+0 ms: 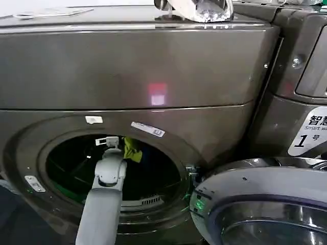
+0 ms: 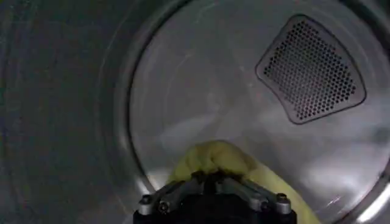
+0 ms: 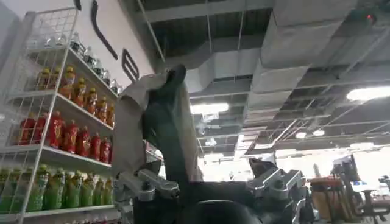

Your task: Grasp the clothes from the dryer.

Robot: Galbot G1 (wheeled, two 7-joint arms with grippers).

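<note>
left gripper [image 1: 124,145] pinches the clothes [image 1: 132,149] inside the dryer [image 1: 127,76] porthole, near its upper rim | withdrawal path: straight out toward the opening | right gripper [image 3: 213,190] spread, away from dryer

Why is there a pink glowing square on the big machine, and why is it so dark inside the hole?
Head view: the pink patch is a light reflected off the dryer's shiny front; the drum is shadowed, so only the clothes by the left gripper stand out. Left wrist view: dim, with soft glare on the drum's back wall. Right wrist view: bright ceiling lamps.
</note>
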